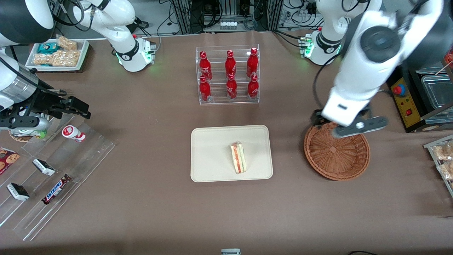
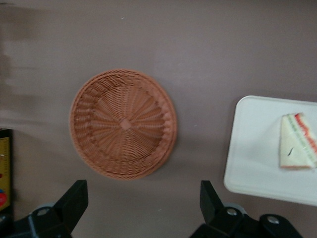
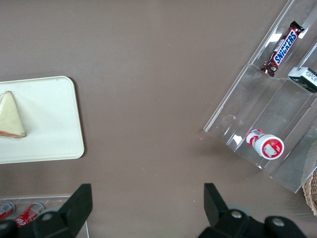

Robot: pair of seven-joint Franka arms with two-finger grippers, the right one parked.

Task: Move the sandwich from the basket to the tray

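The sandwich (image 1: 238, 157), a wrapped wedge with red and green filling, lies on the cream tray (image 1: 212, 152) in the middle of the table. It also shows in the left wrist view (image 2: 297, 142) on the tray (image 2: 257, 153) and in the right wrist view (image 3: 11, 118). The round wicker basket (image 1: 337, 152) is empty and stands toward the working arm's end; it also shows in the left wrist view (image 2: 124, 124). My left gripper (image 1: 348, 129) hangs high above the basket's rim, farther from the front camera than its middle. It is open and empty, its fingers (image 2: 74, 201) wide apart.
A clear rack of red cola bottles (image 1: 228, 74) stands farther from the front camera than the tray. A clear stepped display (image 1: 53, 170) with snack bars and a small cup lies toward the parked arm's end. A box with a red button (image 1: 401, 95) and snack packets (image 1: 442, 159) sit toward the working arm's end.
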